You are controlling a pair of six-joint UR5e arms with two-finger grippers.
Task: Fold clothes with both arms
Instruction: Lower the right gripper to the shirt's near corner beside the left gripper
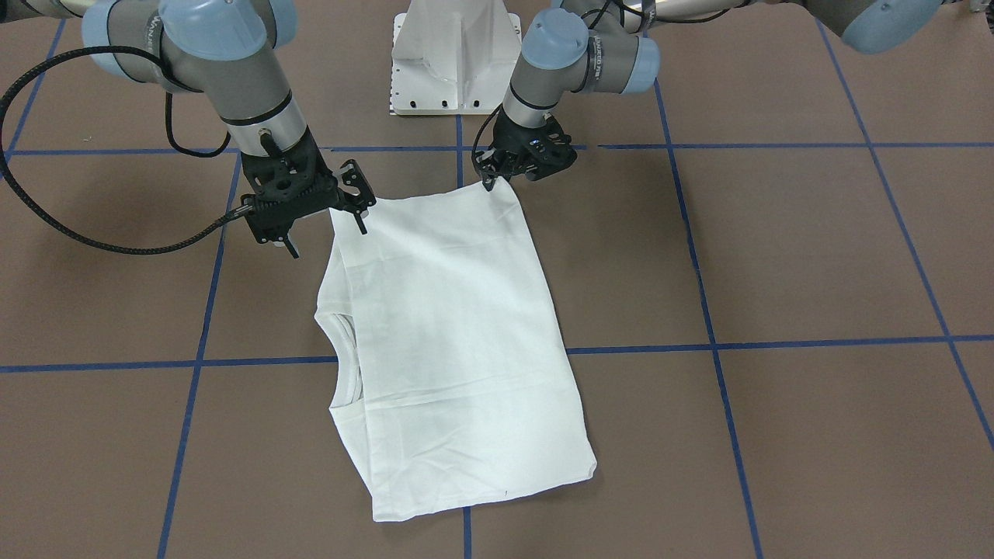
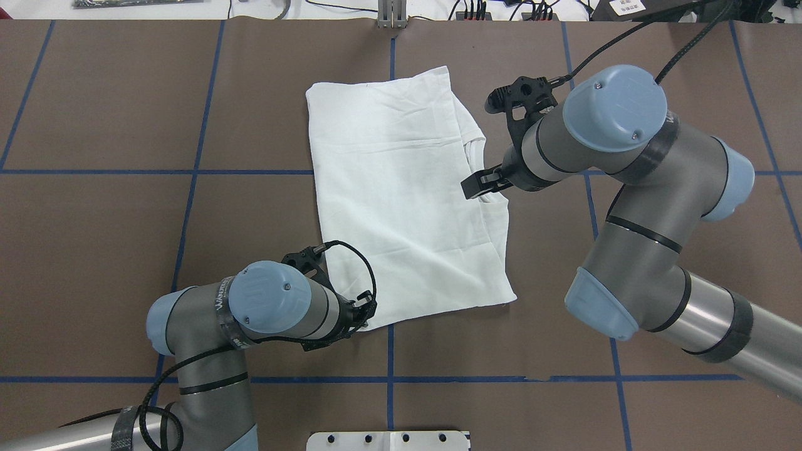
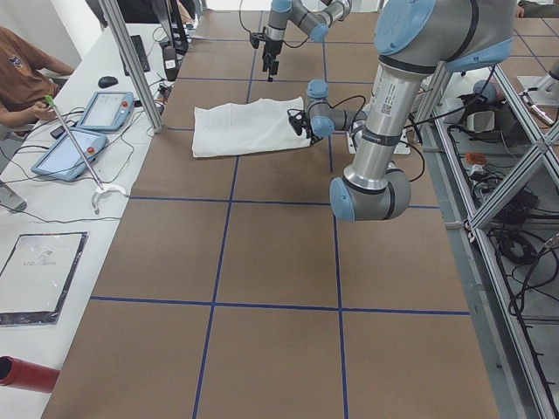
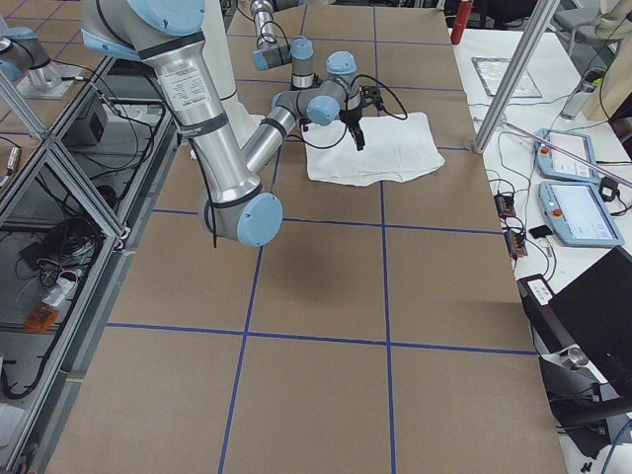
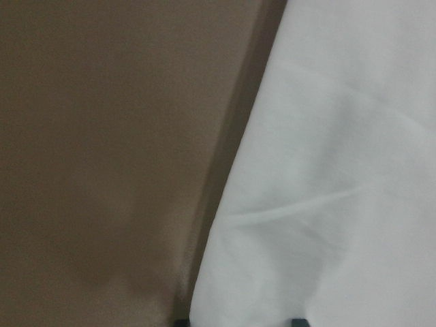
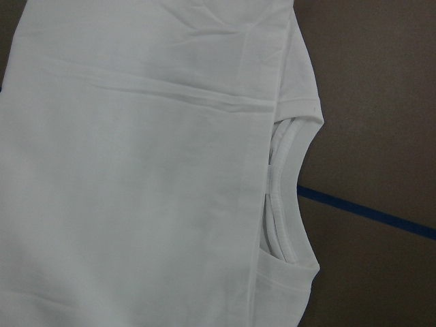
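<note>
Black-fingered, the left end effector [image 1: 491, 175] sits low at one robot-side corner of the T-shirt [image 1: 450, 334]. Its wrist view shows cloth very close, but I cannot tell whether it is pinching that corner. The right end effector [image 1: 328, 233] hangs above the collar-side edge with its fingers spread, holding nothing. The T-shirt lies flat in the middle of the surface [image 1: 776, 248], with no sleeve sticking out and the collar [image 1: 345, 365] toward the robot's right. I judge the step in hand to be taking the near edge for another fold. Next, the right end effector should come down on the other near corner. Both should then grip every layer and carry the edge across together, level, so the stack does not skew.
</note>
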